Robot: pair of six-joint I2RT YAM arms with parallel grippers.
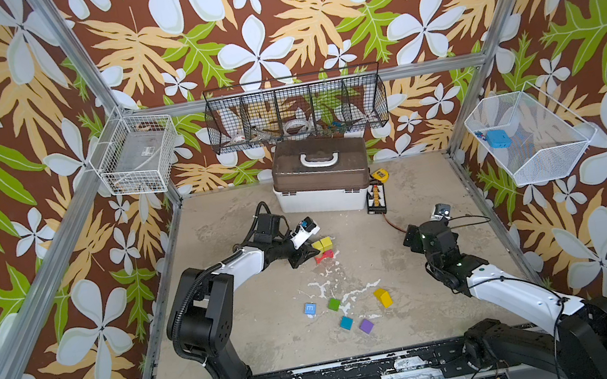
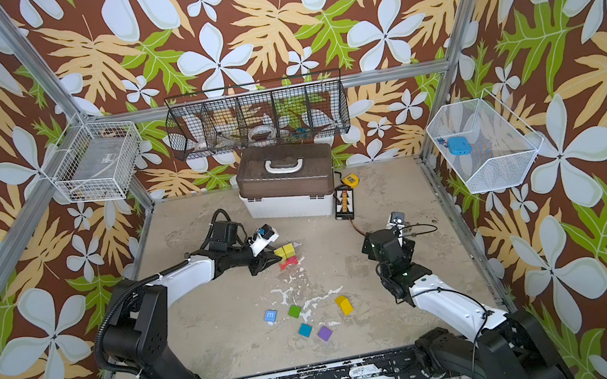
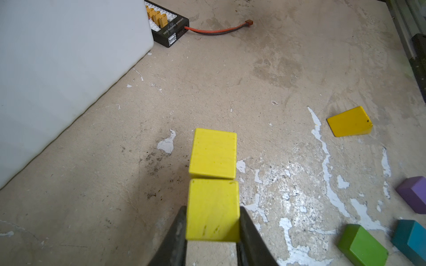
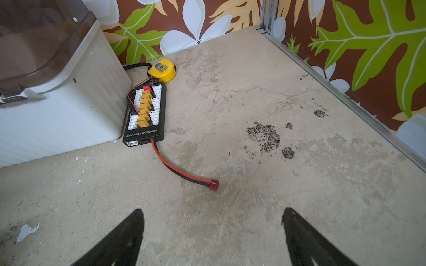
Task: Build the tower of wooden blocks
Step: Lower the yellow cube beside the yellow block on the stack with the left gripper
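My left gripper (image 3: pixel 212 208) is shut on a yellow cube (image 3: pixel 213 207), its dark fingers pressing the cube's two sides. A second yellow cube (image 3: pixel 214 153) touches it just beyond. In both top views this yellow pair (image 1: pixel 322 244) (image 2: pixel 285 251) stands over a red piece (image 1: pixel 325 255) (image 2: pixel 290 261). The red piece is hidden in the left wrist view. Loose blocks lie nearer the front: blue (image 1: pixel 310 309), green (image 1: pixel 334 304), a yellow wedge (image 1: pixel 382 297), teal (image 1: pixel 346 322) and purple (image 1: pixel 366 325). My right gripper (image 4: pixel 212 210) is open over bare floor, far from the blocks.
A white box with a brown lid (image 1: pixel 321 179) stands at the back. Beside it lie a black charging board (image 1: pixel 375 197) with a red cable (image 4: pixel 182 172) and a yellow tape measure (image 1: pixel 378 176). Wire baskets (image 1: pixel 296 109) hang on the walls.
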